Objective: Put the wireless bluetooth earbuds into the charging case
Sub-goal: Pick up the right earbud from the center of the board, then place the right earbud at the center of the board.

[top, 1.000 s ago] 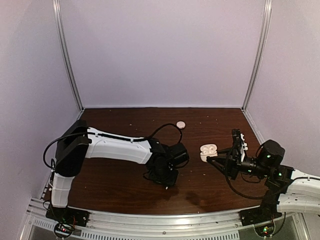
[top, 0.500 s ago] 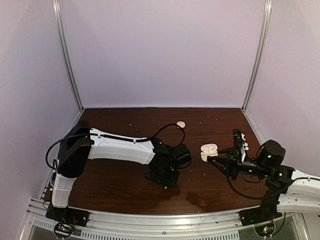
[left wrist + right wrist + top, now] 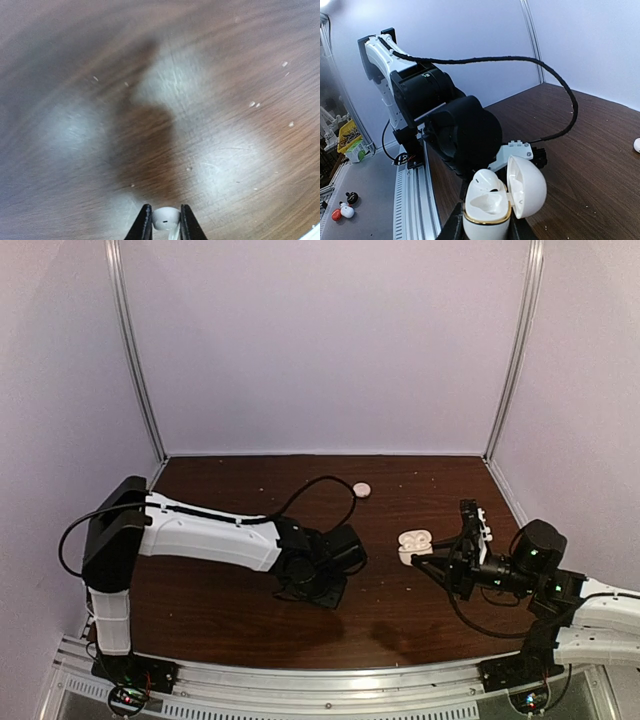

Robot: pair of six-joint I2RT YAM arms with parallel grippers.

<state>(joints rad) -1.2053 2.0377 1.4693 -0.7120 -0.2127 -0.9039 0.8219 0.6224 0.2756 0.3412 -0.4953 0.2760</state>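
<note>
Here, one white earbud (image 3: 166, 218) is pinched between the jaws of the left gripper (image 3: 166, 226), its rounded head showing between the two dark fingertips (image 3: 144, 227). The jaws point down at the bench (image 3: 230, 490), near the middle of its width and closer to the near edge than to the far one. The wrist view is blurred, so it cannot be told whether the earbud touches the wood beneath it.

The charging case (image 3: 487, 212) is held to the right of that spot, between the bench's middle and its right edge. The jaws of the right gripper (image 3: 486, 229) are pressed against the two sides of its base, which carries a thin gold band (image 3: 487, 219) at the rim. The lid (image 3: 527, 186) stands swung open on its hinge, its hollow inner face turned toward the base. A rounded white form (image 3: 485, 181) rises from the base on the side away from the lid; whether this is the second earbud cannot be told. From above, the open case faces the left arm (image 3: 210, 535), and the two grippers are well apart.

A black cable (image 3: 320, 485) loops from the left arm's wrist toward the far edge. A flat pale pink disc (image 3: 361, 489) lies beside that loop, near the far edge at about mid-width, apart from both grippers.
</note>
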